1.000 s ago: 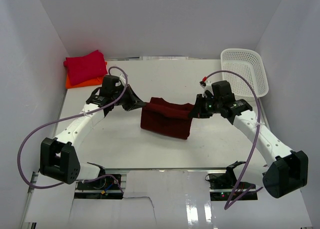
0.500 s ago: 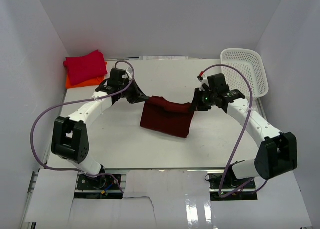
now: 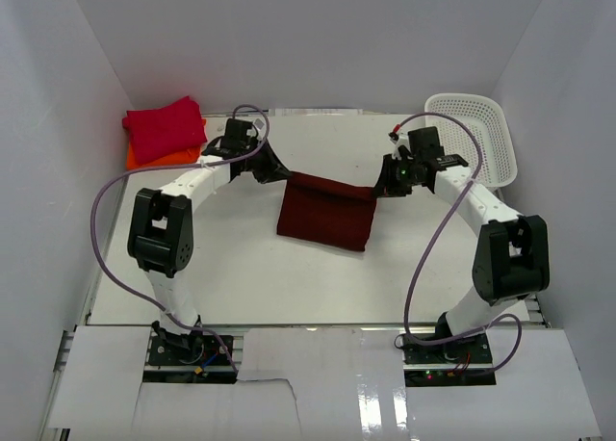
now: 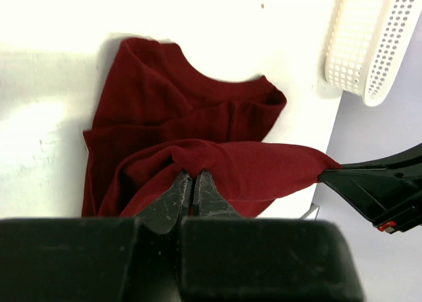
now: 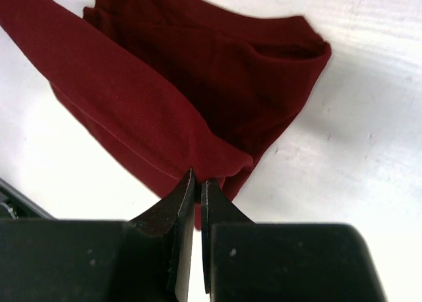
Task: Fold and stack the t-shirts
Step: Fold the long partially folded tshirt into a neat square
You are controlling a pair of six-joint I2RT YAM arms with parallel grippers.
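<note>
the maroon t-shirt (image 3: 325, 215), strung between the left gripper (image 3: 285, 176) and the right gripper (image 3: 378, 189), bars the table's middle. you can pass over bare table (image 3: 260, 287) nearer the bases. the white basket (image 3: 472, 138) blocks the far right, and the red t-shirt (image 3: 166, 126) on the orange t-shirt (image 3: 149, 158) blocks the far left.

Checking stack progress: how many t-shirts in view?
3: maroon t-shirt mid-table, held by left end effector and right end effector; crimson t-shirt atop orange t-shirt at far-left corner. Others may be hidden beneath.
</note>
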